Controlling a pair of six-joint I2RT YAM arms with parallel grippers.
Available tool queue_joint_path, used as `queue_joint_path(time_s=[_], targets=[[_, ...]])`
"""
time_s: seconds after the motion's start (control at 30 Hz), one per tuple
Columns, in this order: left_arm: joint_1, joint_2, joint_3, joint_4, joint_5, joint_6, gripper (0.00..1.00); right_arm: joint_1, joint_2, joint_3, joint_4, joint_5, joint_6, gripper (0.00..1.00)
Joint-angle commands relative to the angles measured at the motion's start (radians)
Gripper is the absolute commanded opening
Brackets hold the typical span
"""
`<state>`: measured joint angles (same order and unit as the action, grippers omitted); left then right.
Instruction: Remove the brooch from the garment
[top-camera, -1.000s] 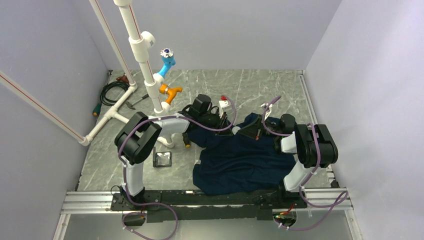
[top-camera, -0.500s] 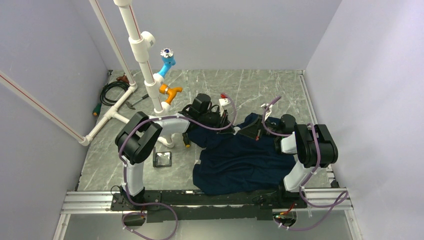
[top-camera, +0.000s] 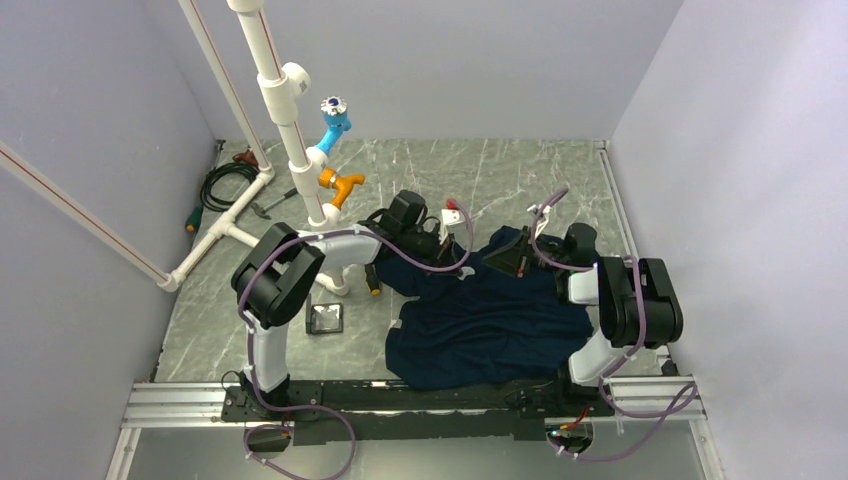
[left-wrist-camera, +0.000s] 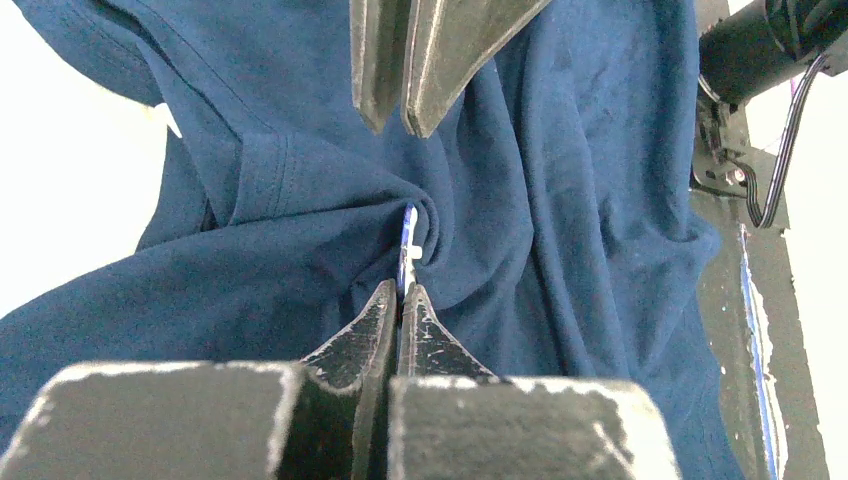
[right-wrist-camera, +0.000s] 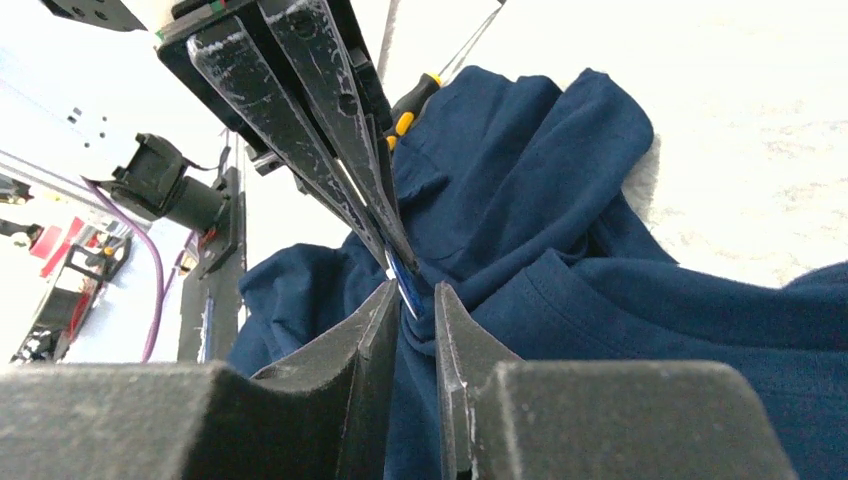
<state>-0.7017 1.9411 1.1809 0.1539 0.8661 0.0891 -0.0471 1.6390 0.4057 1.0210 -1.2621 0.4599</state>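
Dark navy-blue garment (top-camera: 480, 320), blue-and-white brooch (left-wrist-camera: 407, 240) edge, grey white-veined table (top-camera: 520, 175), white pipes (top-camera: 268, 60).

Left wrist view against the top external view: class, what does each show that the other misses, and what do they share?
Only the left wrist view clearly shows the small blue-grey brooch, edge-on, pinched in the left gripper with cloth puckered round it. Only the top external view shows the white plastic pipe frame, the bright light-blue pipe fitting and the orange pipe fitting. Both show the dark navy-blue T-shirt, with the right gripper close to the left one.
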Motion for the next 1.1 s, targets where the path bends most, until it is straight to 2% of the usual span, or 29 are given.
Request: queue_joint_path(time_s=[0.0, 0.13, 0.33, 0.53, 0.73, 1.07], targets=[[-0.005, -0.030, 0.101, -0.203, 0.029, 0.207, 0.00, 0.033, -0.058, 0.066, -0.198, -0.011, -0.169, 0.24], [-0.005, -0.016, 0.157, -0.312, 0.031, 0.275, 0.00, 0.080, -0.094, 0.089, -0.327, -0.002, -0.278, 0.30], [-0.004, -0.027, 0.166, -0.389, 0.042, 0.340, 0.00, 0.103, -0.117, 0.086, -0.366, 0.001, -0.330, 0.31], [-0.005, -0.048, 0.143, -0.369, 0.048, 0.338, 0.00, 0.121, -0.118, 0.089, -0.401, 0.002, -0.371, 0.22], [-0.005, -0.049, 0.146, -0.356, 0.063, 0.318, 0.00, 0.139, -0.119, 0.096, -0.436, 0.020, -0.408, 0.26], [-0.008, -0.047, 0.143, -0.320, 0.082, 0.284, 0.00, 0.144, -0.081, 0.110, -0.444, 0.048, -0.406, 0.26]])
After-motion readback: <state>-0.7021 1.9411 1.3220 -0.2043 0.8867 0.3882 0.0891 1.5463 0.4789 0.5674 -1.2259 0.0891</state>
